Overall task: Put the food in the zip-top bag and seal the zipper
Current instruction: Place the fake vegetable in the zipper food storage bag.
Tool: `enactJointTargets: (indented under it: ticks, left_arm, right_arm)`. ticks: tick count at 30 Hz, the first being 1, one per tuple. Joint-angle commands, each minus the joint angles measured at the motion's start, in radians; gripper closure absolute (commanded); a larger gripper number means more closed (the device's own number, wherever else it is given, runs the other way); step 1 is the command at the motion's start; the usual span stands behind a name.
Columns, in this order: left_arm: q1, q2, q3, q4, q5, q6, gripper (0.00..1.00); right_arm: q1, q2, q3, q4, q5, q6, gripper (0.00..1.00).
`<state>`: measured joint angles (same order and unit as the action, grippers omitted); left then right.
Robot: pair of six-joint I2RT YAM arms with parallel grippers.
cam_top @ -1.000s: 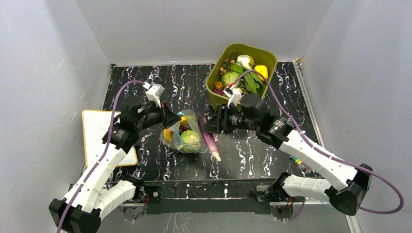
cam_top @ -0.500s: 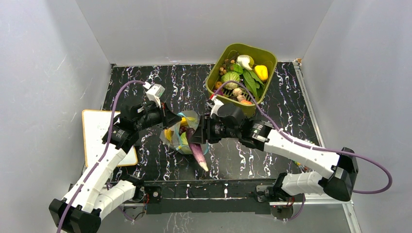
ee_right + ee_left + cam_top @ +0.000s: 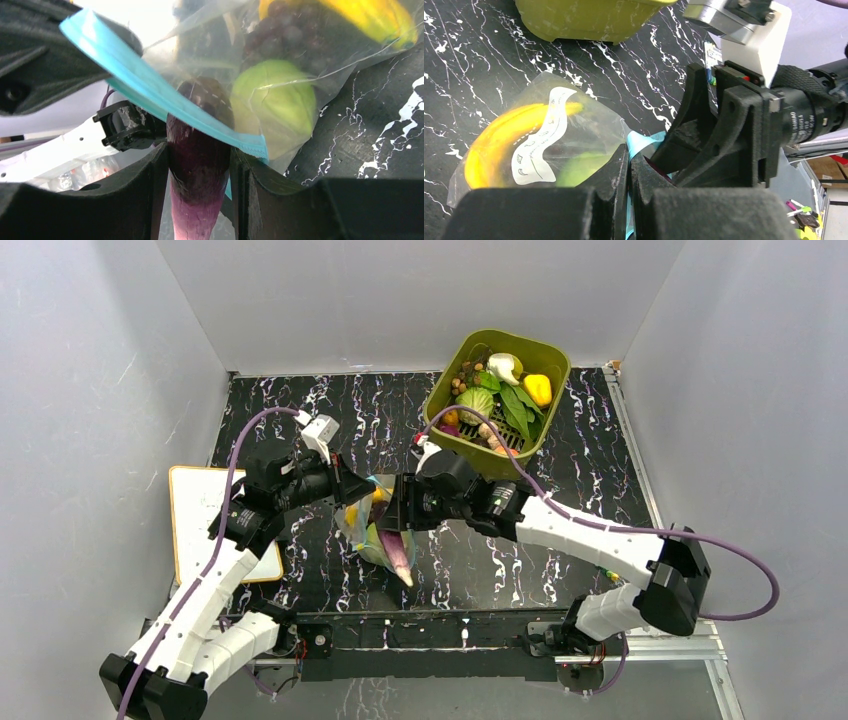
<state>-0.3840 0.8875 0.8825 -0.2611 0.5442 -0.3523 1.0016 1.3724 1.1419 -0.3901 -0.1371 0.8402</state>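
Note:
The clear zip-top bag (image 3: 366, 532) lies mid-table and holds a yellow banana (image 3: 499, 137), dark grapes (image 3: 287, 35) and a green cabbage (image 3: 277, 100). My left gripper (image 3: 629, 167) is shut on the bag's light blue zipper strip (image 3: 639, 142) and holds the mouth up. My right gripper (image 3: 199, 170) is shut on a purple eggplant (image 3: 199, 165). The eggplant's dark end sits in the bag's mouth, under the zipper strip (image 3: 165, 97); its pale end (image 3: 400, 562) points at the near edge. The two grippers are close together at the bag.
The olive-green tub (image 3: 497, 393) at the back right holds more toy food: cabbage, leaves, a yellow pepper, mushrooms. A white board (image 3: 196, 510) lies at the table's left edge. Grey walls enclose the table.
My right arm has carried the eggplant leftwards from beside the bag to its mouth. The left gripper has kept its hold on the zipper strip.

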Motion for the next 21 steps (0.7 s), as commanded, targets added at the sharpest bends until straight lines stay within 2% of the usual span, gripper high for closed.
enactJointTargets:
  ticks: [1,8,14,21]
  left_arm:
    - [-0.004,-0.044,-0.007,0.069,0.064,-0.040,1.00]
    - [-0.005,-0.045,-0.020,0.102,0.079,-0.074,1.00]
    - [-0.004,-0.037,-0.029,0.128,0.079,-0.093,1.00]
    - [-0.004,-0.026,-0.010,0.115,0.039,-0.106,1.00]
  right_arm:
    - [0.006,0.032,0.081,0.026,0.069,-0.007,0.59]
    - [0.006,0.079,0.154,-0.066,0.116,0.005,0.58]
    - [0.006,0.128,0.211,-0.134,0.235,-0.017,0.52]
    - [0.006,0.176,0.306,-0.199,0.226,-0.120,0.37]
